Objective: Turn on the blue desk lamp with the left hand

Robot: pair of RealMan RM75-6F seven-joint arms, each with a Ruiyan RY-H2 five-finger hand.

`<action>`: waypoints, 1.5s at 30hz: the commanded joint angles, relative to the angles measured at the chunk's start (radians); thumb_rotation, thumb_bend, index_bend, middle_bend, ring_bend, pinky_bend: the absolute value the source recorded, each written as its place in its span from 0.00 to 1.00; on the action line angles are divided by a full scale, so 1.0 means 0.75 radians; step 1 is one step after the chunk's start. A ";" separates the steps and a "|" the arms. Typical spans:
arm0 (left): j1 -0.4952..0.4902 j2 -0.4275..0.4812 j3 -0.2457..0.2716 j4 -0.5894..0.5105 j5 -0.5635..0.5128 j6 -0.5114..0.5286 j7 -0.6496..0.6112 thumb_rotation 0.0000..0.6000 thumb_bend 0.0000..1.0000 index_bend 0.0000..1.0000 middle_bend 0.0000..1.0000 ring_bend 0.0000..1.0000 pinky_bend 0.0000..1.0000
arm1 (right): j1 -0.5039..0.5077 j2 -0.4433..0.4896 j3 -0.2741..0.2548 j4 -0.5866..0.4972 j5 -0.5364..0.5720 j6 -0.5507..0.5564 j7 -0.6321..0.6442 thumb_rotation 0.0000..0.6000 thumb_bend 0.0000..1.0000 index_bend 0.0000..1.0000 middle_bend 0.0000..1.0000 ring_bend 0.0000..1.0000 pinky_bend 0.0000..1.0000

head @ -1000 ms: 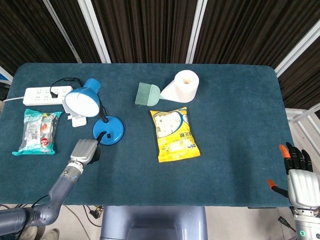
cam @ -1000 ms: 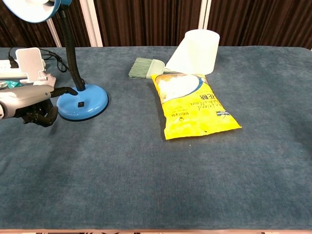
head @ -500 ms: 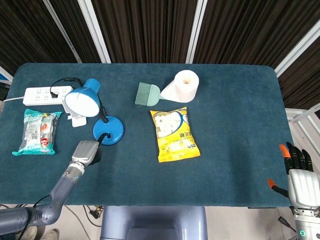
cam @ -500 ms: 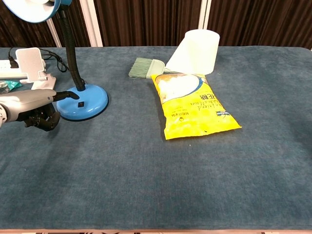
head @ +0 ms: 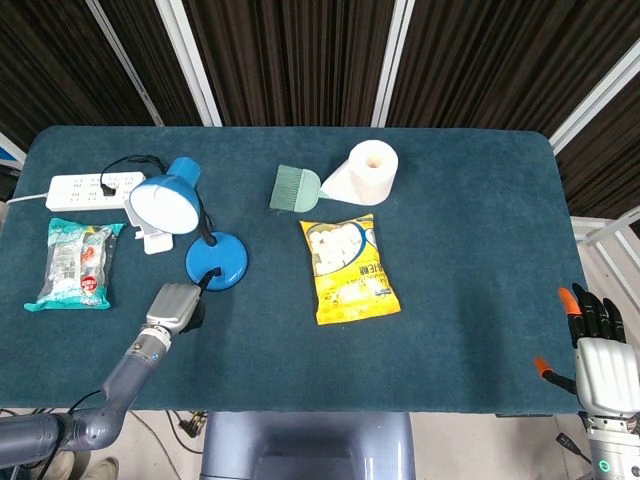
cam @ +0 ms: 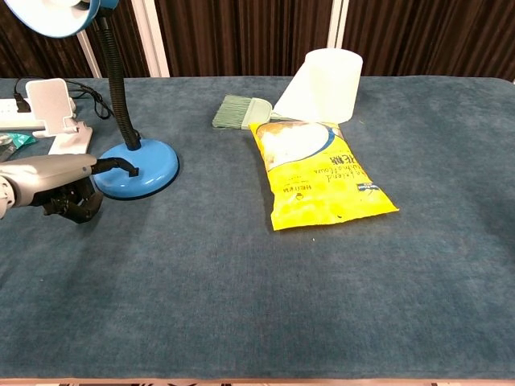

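The blue desk lamp stands at the left of the table, with a round base (head: 217, 262) (cam: 143, 165), a black gooseneck and a blue shade (head: 165, 200) (cam: 50, 11). My left hand (head: 172, 305) (cam: 58, 182) lies just in front of the base and holds nothing. One black finger (cam: 113, 163) reaches out over the base, and its tip covers the small black switch; the other fingers are curled under. My right hand (head: 600, 352) rests at the table's near right edge, fingers apart and empty; the chest view does not show it.
Left of the lamp are a white power strip (head: 95, 187), a white phone stand (cam: 50, 106) and a snack packet (head: 77, 264). A yellow marshmallow bag (head: 349, 266), a green brush (head: 295, 188) and a paper roll (head: 365, 172) lie mid-table.
My left hand has slid slightly toward the near edge, and its outstretched fingertip has moved along the base, from beside the gooseneck onto the switch. The right hand has not moved.
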 commanded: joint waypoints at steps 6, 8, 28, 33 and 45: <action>-0.012 -0.001 0.018 0.004 -0.013 -0.018 0.010 1.00 0.71 0.39 0.83 0.81 0.74 | 0.000 -0.003 0.002 -0.002 0.003 0.002 -0.002 1.00 0.23 0.06 0.02 0.05 0.01; -0.017 0.000 0.025 0.002 -0.020 -0.023 0.019 1.00 0.71 0.40 0.83 0.81 0.74 | 0.000 -0.003 0.002 0.000 0.004 0.000 -0.002 1.00 0.23 0.06 0.02 0.05 0.01; 0.050 0.053 -0.012 -0.109 0.172 0.268 -0.027 1.00 0.66 0.43 0.80 0.78 0.74 | 0.004 -0.011 0.006 -0.003 0.010 -0.002 -0.008 1.00 0.23 0.06 0.02 0.05 0.01; 0.120 0.105 0.001 -0.151 0.335 0.397 -0.081 1.00 0.56 0.38 0.70 0.67 0.68 | 0.006 -0.016 0.005 -0.001 0.013 -0.006 -0.014 1.00 0.23 0.06 0.02 0.05 0.01; 0.353 0.394 0.173 -0.431 0.250 0.642 0.153 1.00 0.17 0.14 0.14 0.02 0.13 | 0.009 -0.022 -0.001 -0.002 0.011 -0.012 -0.035 1.00 0.24 0.06 0.02 0.05 0.01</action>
